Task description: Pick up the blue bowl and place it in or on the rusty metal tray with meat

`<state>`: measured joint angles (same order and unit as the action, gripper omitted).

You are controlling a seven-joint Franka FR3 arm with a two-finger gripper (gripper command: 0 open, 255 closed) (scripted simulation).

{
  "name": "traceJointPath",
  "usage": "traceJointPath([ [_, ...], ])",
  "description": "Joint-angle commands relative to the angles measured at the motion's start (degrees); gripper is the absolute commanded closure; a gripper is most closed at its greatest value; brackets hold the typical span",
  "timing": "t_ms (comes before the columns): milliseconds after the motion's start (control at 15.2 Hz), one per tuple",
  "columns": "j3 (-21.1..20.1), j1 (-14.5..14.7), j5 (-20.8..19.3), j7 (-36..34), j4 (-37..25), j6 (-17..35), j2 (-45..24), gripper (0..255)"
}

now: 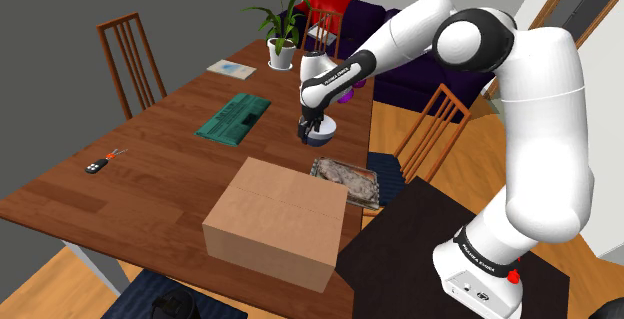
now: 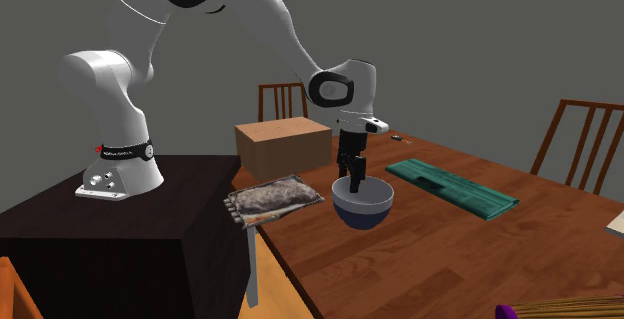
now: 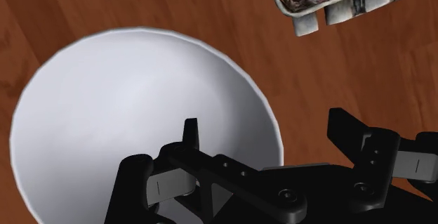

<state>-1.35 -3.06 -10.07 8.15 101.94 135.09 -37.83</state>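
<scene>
The round bowl (image 2: 362, 207) is dark blue on the outside and pale white-grey on the inside (image 3: 140, 117). It stands upright and open side up on the brown wooden table (image 2: 450, 247), and there is nothing in it. The black gripper (image 3: 267, 131) has its two fingers apart, one inside the bowl and one outside. The rim is between them and they do not clasp it.

The flat grey metal tray (image 2: 243, 217) lies just beside the bowl, right at the table's edge. It looks worn and stained, with bumpy walls (image 3: 309, 22). A slab of pink-brown meat (image 2: 275, 197) lies flat in it.
</scene>
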Motion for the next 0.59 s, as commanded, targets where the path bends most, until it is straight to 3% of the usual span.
traceJointPath([
  [0,0.02,0.01,-0.02,-0.03,-0.06,0.18,-0.2,0],
  [396,0.02,0.01,-0.02,-0.03,-0.04,0.18,-0.19,0],
  [462,0.02,0.01,-0.02,-0.03,-0.04,0.18,-0.19,255],
  [528,0.02,0.01,-0.02,-0.03,-0.04,0.18,-0.19,255],
])
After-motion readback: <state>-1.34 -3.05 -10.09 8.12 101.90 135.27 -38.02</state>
